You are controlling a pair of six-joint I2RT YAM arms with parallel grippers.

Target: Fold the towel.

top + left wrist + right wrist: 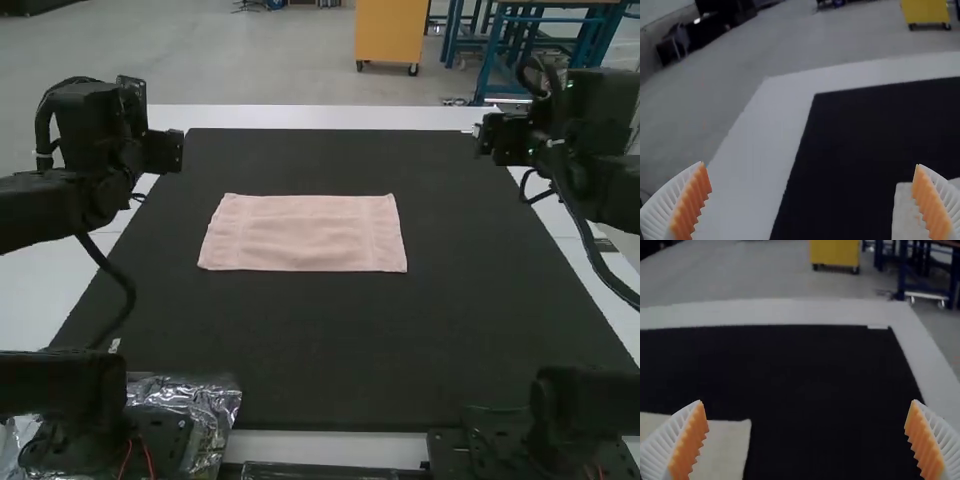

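Item, one towel [303,233]: pale pink, spread flat on the dark mat [310,345] that covers much of the worktop [330,118], long sides running across. I cannot tell whether it is one layer or already folded once.

Item, left gripper [811,164]: jaws spread wide, nothing between them.

Item, right gripper [807,401]: jaws likewise spread, empty.

Condition: no fold under way; I judge the first pinch comes next.

Hazards, as I rate them:

1. Missed edge. The cloth lies low and thin; if I stop too high, the jaws close on air.
2. Pressing too deep. The tips could dig into the mat, dragging or rucking it along with the towel.
3. Partial pinch. If there are layers, I may catch only the upper one and open a fold.
4. Uneven lift. Should one gripper grip or rise ahead of the other, the towel skews and the corners land mismatched.
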